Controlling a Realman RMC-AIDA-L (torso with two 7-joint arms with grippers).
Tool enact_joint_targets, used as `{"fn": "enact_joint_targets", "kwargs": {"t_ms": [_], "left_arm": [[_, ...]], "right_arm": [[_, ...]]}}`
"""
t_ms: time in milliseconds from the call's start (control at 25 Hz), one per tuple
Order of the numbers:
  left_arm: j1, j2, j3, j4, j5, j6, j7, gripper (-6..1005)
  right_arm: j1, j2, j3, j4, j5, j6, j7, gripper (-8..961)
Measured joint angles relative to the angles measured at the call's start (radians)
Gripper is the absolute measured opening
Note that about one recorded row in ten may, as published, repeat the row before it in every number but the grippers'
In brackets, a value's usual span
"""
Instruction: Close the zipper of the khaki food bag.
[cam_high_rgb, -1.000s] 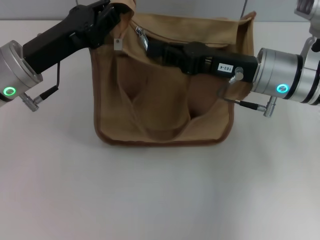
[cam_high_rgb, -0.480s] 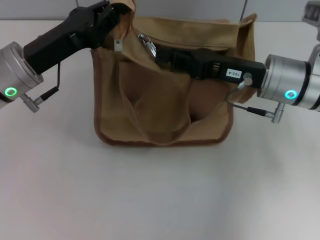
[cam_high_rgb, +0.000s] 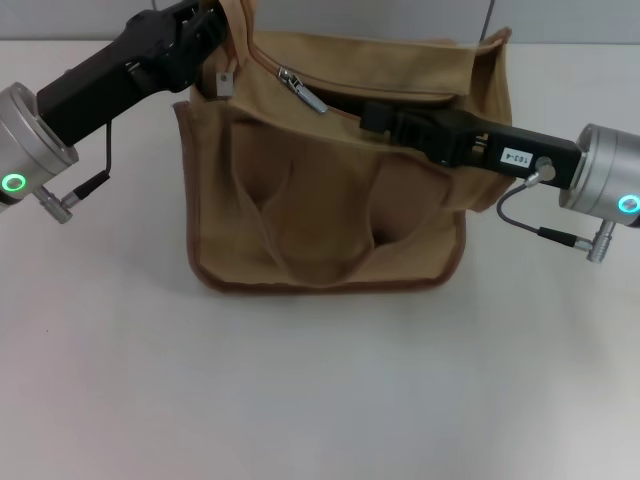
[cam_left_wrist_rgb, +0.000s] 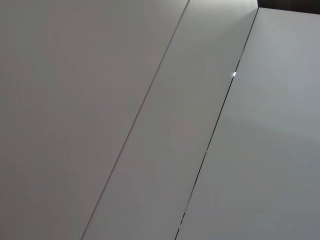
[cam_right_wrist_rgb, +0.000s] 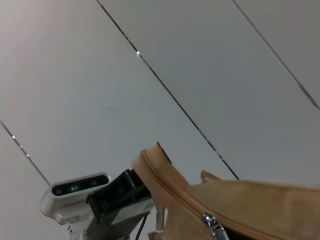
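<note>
My left gripper (cam_high_rgb: 212, 22) pinches the khaki food bag (cam_high_rgb: 330, 200) at its left top corner. My right gripper (cam_high_rgb: 372, 115) sits over the zipper (cam_high_rgb: 300, 88); I cannot tell how its jaws stand.

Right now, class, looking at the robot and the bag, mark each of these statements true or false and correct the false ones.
1. The khaki food bag stands upright on the white table. True.
2. The left claw is at the bag's top left corner. True.
3. The zipper pull sits at the bag's right end. False: the silver pull is near the left end.
4. The right claw rests on the table beside the bag. False: it reaches over the bag's top.
5. A small tag hangs near the left corner. True.
</note>
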Motion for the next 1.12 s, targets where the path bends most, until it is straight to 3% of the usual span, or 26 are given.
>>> {"fn": "enact_joint_targets", "kwargs": {"t_ms": [320,840,1120], "left_arm": [[0.000,-0.001,0.007,0.000,-0.007,-0.005,0.000,25],[-0.004,-0.002,0.008,-0.002,-0.007,-0.008,0.000,26],[-0.005,-0.002,0.008,-0.002,-0.007,-0.009,0.000,26]], "right_arm": [[-0.001,0.005,0.011,-0.009,0.007,-0.075,-0.103,43],[0.045,0.008,0.001,0.030,0.026,-0.060,-0.198,114],[0.044,0.008,0.015,0.032,0.029,-0.021,-0.199,333]]}}
